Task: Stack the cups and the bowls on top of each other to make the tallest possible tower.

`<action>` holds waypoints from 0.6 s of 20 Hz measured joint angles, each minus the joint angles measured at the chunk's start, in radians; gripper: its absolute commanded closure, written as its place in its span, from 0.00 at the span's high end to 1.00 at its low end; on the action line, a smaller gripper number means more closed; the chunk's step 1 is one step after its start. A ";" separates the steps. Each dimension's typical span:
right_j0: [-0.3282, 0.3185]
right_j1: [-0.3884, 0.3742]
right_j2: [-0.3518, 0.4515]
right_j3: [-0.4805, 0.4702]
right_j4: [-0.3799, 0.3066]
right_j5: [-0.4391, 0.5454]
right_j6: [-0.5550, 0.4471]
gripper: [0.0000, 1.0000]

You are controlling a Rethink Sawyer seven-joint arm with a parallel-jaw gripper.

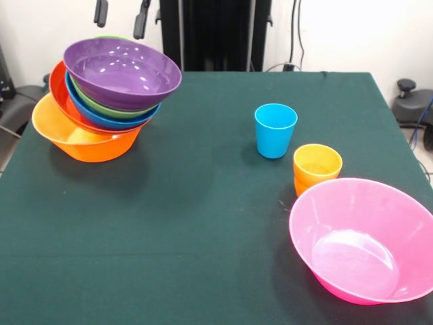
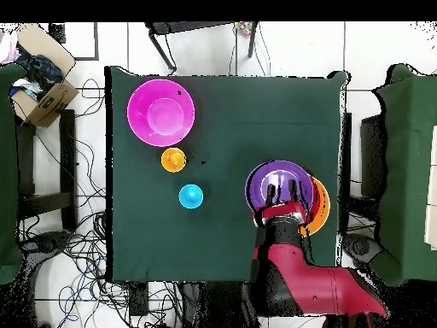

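The tower (image 1: 101,108) stands at the table's left in the front view: a big orange bowl (image 1: 84,139) at its base, then red-orange, blue and green bowls, and a purple bowl (image 1: 122,71) on top, all leaning a little. My gripper (image 1: 122,15) hangs open and empty just above and behind the purple bowl, which also shows in the overhead view (image 2: 271,175) with the gripper (image 2: 283,190) over it. A blue cup (image 1: 275,130) and nested yellow and orange cups (image 1: 317,166) stand upright right of centre. A pink bowl (image 1: 365,240) sits at the near right. The yellow cup is beside the blue cup.
The dark green tablecloth (image 1: 189,223) covers the table. In the overhead view the pink bowl (image 2: 160,111), yellow and orange cups (image 2: 173,160) and blue cup (image 2: 190,197) lie left of the arm (image 2: 294,273). A cardboard box (image 2: 41,90) and cables lie on the floor beside the table.
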 measured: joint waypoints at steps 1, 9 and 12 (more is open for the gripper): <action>-0.015 -0.009 0.020 0.006 0.000 0.015 0.000 1.00; -0.116 -0.081 0.235 0.076 0.031 0.226 0.000 1.00; -0.106 -0.091 0.276 0.089 0.048 0.257 0.000 1.00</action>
